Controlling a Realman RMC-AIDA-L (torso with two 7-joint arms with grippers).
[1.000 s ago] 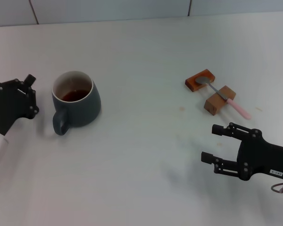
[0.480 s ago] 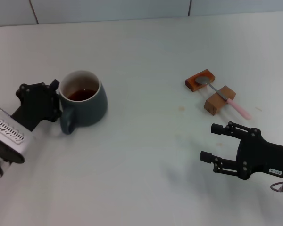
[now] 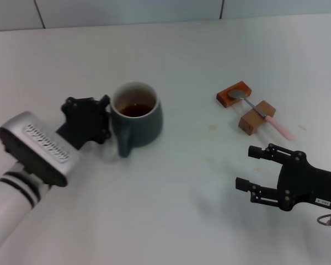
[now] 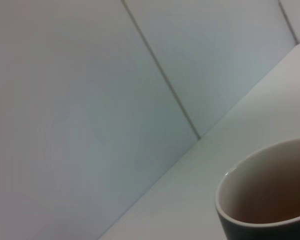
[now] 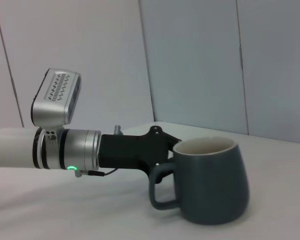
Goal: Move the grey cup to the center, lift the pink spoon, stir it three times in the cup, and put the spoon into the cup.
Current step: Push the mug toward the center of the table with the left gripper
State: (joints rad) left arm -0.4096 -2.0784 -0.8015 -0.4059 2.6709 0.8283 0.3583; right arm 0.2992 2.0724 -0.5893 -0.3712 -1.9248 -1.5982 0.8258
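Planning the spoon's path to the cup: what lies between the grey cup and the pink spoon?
Only bare table, as the head view shows; the grey cup and pink spoon have nothing between them.

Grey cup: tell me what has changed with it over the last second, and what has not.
The grey cup has slid along the table toward the center, with the left gripper pressed against its handle side and moving with it. The cup is upright, with dark liquid inside. The pink spoon lies as before across the two wooden blocks, and the right gripper has stayed open near the front of the table.
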